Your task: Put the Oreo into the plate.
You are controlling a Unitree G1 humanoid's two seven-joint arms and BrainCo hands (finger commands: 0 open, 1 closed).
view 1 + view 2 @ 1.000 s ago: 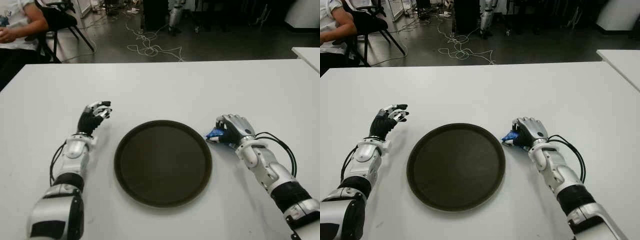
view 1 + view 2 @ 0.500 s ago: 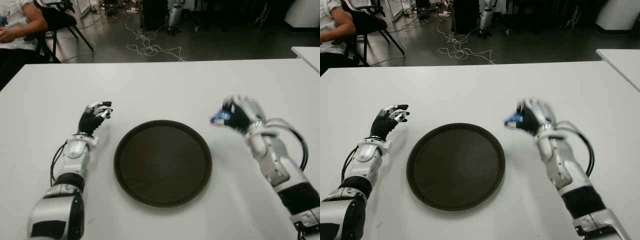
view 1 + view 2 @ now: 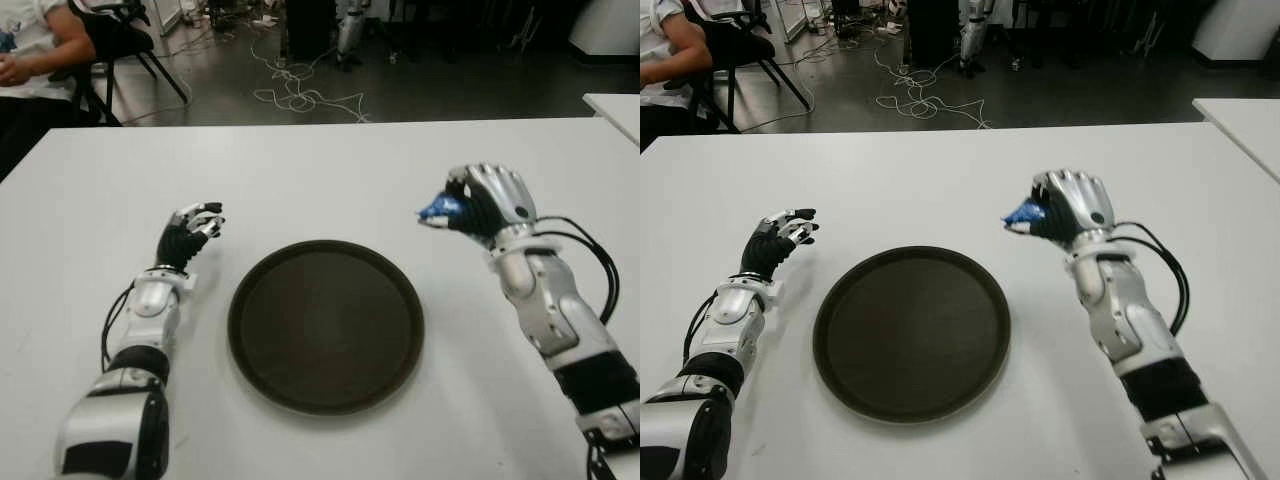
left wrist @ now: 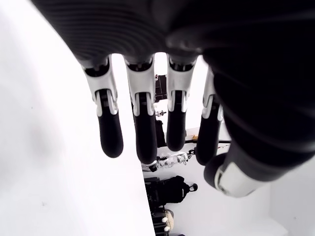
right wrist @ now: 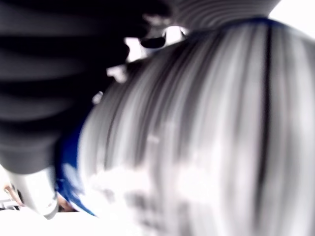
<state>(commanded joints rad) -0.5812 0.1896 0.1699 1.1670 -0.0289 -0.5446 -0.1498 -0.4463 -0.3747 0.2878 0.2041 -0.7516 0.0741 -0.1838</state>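
- The white table (image 3: 330,170) fills most of the view.
- A dark round plate (image 3: 326,325) sits at its centre, with nothing on it.
- The right hand (image 3: 485,203) hangs in the air at about 2 o'clock from the plate, fingers curled tight around the blue Oreo (image 3: 436,210) pack.
- The left hand (image 3: 187,235) shows at 10 o'clock from the plate, fingers loosely spread, holding nothing.

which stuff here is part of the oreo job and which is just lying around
Part of the job: Oreo packet held in the right hand, raised to the right of the plate.
Just around: left hand, open; floor cables; chair; seated person.
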